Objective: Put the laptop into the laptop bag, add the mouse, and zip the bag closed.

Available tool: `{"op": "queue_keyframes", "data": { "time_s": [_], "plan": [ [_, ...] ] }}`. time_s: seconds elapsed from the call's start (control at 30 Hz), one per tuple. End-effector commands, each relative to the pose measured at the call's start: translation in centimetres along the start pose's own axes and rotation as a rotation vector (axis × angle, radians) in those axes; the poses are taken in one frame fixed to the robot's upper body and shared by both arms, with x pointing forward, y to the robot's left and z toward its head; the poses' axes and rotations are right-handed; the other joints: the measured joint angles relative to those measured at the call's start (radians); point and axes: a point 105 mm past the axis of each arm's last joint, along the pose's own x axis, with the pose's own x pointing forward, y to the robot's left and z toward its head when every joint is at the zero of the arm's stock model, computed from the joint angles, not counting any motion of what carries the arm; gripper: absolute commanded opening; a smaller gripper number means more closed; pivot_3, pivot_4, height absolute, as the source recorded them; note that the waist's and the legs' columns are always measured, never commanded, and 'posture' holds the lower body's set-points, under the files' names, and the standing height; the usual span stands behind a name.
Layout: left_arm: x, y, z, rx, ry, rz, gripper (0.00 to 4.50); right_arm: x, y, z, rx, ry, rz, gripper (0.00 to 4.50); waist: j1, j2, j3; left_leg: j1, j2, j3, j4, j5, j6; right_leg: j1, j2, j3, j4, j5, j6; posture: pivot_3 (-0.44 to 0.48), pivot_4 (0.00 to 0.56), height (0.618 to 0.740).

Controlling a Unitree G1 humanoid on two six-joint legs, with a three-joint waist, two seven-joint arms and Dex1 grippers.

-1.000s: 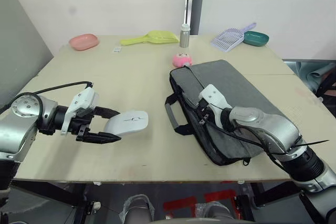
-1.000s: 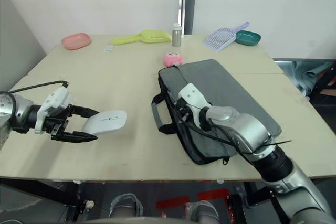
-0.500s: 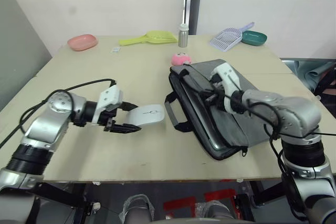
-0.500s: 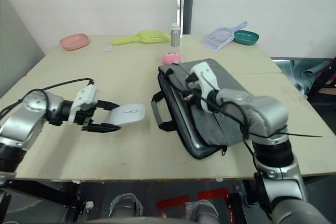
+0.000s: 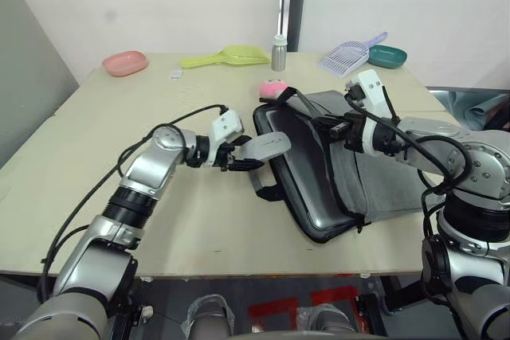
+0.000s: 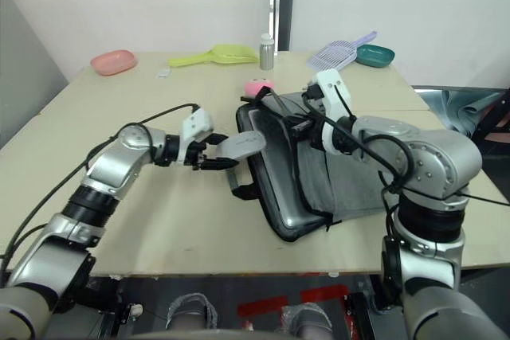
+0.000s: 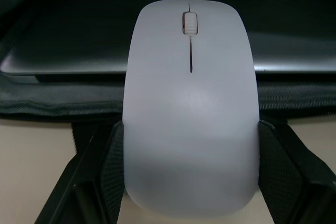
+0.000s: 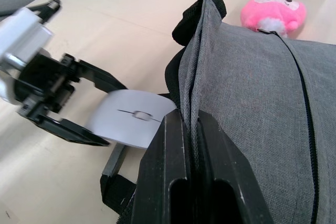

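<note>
— Both grippers, what are they doing?
— I'm seeing the left gripper clamping the mouse at the laptop bag's nine o'clock edge; the right gripper is pinching its flap up, baring the laptop.

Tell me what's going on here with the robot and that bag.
The robot is packing a laptop bag. Its right hand is pinching the bag's grey top flap and holding it up, so the opening gapes and the laptop shows inside. Its left hand grips the mouse and holds it at the bag's open edge, not yet inside. The bag is not zipped. A pink plush toy lies just behind the bag.
</note>
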Motion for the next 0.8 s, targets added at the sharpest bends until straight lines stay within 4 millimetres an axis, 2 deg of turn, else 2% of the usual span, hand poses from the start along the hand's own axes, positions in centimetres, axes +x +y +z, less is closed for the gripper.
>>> {"op": "queue_keyframes", "data": {
  "time_s": [0.03, 0.27, 0.43, 0.63, 0.8],
  "plan": [
    [1.5, -0.5, 1.3, 0.037, -0.001, -0.001, 2.81, -1.1, 1.1, 3.1, -0.049, -0.133, 0.035, 0.02, 0.000, 0.000, 0.000, 0.000, 0.000, 0.000, 0.000, 0.000, 0.000, 0.000, 0.000, 0.000, 0.000, 0.000, 0.000, 0.000, 0.150, 0.740],
    [4.1, -1.4, 1.5, 0.081, 0.047, -0.012, 2.81, -1.4, 1.0, 4.5, -0.010, -0.186, 0.051, 0.02, 0.003, 0.002, 0.001, 0.000, 0.000, 0.000, 0.000, 0.000, 0.000, 0.000, 0.000, 0.000, 0.000, 0.000, 0.000, 0.000, 0.150, 0.740],
    [5.2, -1.5, 1.8, 0.108, 0.059, -0.006, 2.81, -1.5, 0.3, 3.5, 0.004, -0.152, 0.023, 0.02, 0.006, 0.004, 0.003, -0.001, -0.001, 0.000, 0.000, 0.000, 0.001, 0.000, 0.000, 0.000, -0.001, 0.000, 0.000, 0.000, 0.150, 0.740],
    [6.2, -0.3, 1.0, 0.116, 0.109, 0.055, 2.81, -1.4, 0.4, 3.2, 0.002, -0.145, 0.028, 0.02, 0.007, 0.004, 0.003, 0.000, -0.001, 0.000, 0.000, 0.000, 0.001, 0.000, 0.000, 0.000, 0.000, 0.001, 0.000, 0.000, 0.150, 0.740],
    [7.7, 0.0, 1.2, 0.102, 0.095, 0.079, 2.81, -1.4, 0.5, 3.1, 0.000, -0.140, 0.027, 0.02, 0.015, 0.004, 0.003, 0.000, -0.001, 0.000, 0.001, 0.000, 0.001, 0.001, -0.001, 0.000, -0.001, 0.001, 0.000, 0.000, 0.150, 0.740]
  ]
}}
